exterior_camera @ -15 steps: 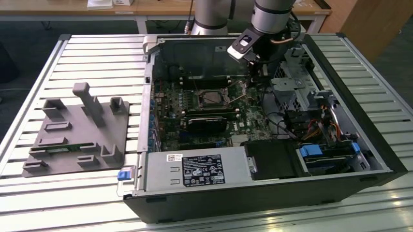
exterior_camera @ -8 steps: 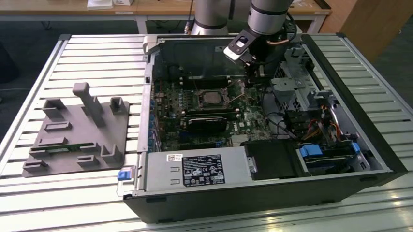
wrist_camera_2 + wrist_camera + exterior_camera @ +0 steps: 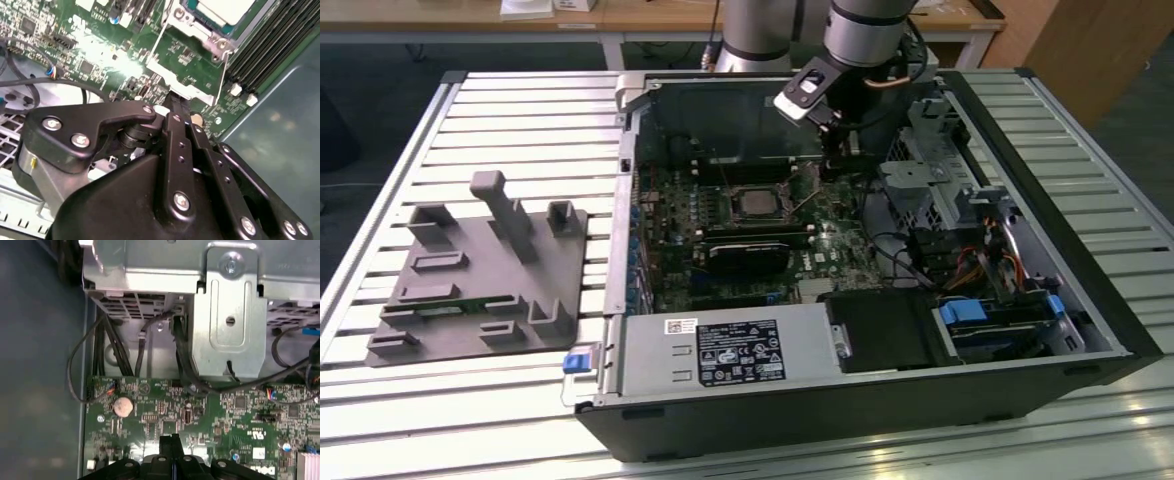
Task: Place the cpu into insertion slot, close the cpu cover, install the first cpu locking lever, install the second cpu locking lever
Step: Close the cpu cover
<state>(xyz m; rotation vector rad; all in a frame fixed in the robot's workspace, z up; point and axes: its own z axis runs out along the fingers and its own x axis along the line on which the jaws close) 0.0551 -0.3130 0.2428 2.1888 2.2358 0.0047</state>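
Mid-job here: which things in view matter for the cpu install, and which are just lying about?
Job: cpu, cpu cover, gripper with fingers shut.
Lying about: grey fixture tray, coin battery, black cables, power supply.

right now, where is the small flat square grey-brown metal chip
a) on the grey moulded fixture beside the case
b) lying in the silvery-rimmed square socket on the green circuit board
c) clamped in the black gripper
b: the small flat square grey-brown metal chip lies inside the silvery-rimmed square socket on the green circuit board, with the black gripper apart from it, toward the exterior view's right.
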